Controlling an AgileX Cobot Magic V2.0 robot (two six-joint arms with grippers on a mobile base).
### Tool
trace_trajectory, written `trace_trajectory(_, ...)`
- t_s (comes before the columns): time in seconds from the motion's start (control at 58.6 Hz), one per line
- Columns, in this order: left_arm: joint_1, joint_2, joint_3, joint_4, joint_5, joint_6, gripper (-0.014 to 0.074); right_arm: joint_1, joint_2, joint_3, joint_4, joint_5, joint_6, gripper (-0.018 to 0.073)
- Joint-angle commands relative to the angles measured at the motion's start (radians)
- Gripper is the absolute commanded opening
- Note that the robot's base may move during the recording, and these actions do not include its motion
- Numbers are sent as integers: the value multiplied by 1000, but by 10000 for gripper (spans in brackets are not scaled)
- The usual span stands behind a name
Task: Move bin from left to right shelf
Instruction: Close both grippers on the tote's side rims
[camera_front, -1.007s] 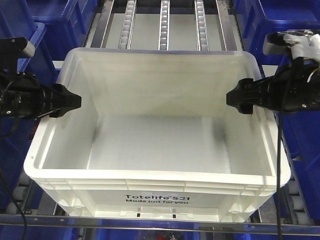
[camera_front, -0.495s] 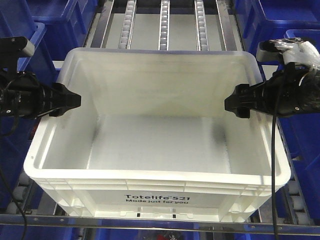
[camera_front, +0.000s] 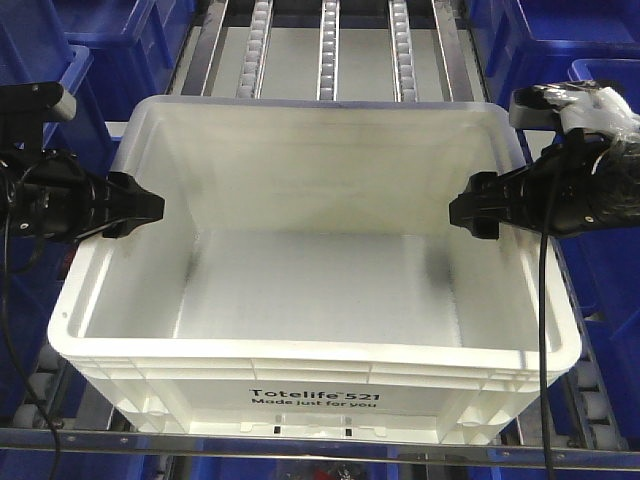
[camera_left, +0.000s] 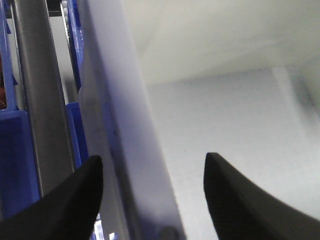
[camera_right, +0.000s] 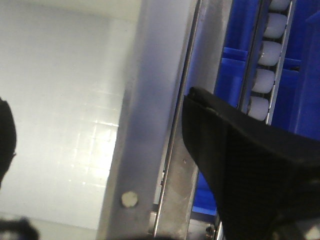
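Note:
The white bin (camera_front: 310, 385), printed "Totelife 521", sits empty on the roller shelf in the front view. My left gripper (camera_front: 148, 207) is open at the bin's left wall. In the left wrist view (camera_left: 150, 167) its two dark fingers straddle the bin's left rim (camera_left: 125, 150), with gaps on both sides. My right gripper (camera_front: 466, 211) is open at the bin's right wall. In the right wrist view (camera_right: 95, 130) one finger (camera_right: 235, 165) is outside the right rim (camera_right: 145, 125) and the other shows at the frame's left edge inside the bin.
Blue bins (camera_front: 60, 40) stand on both sides of the lane, close to the arms. Roller tracks (camera_front: 328, 50) and metal rails (camera_front: 450, 50) run behind the white bin. A metal front rail (camera_front: 300, 445) crosses below it.
The right arm has shifted slightly down along the bin's right wall. The left gripper has dropped a little at the left wall. The bin has not moved.

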Motion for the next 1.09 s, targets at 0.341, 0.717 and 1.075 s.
trace_trajectory(0.341, -6, -18, -34, -28, -31, -7, 428, 0, 0, -35, -13, -50, -4, 593)
trace_trajectory(0.717, -6, -18, -34, -28, -32, -7, 408, 0, 24, -35, -10, -42, -4, 589)
trace_trajectory(1.075, -6, -18, -34, -28, -41, -7, 136, 0, 24, -35, -10, -45, -4, 320)
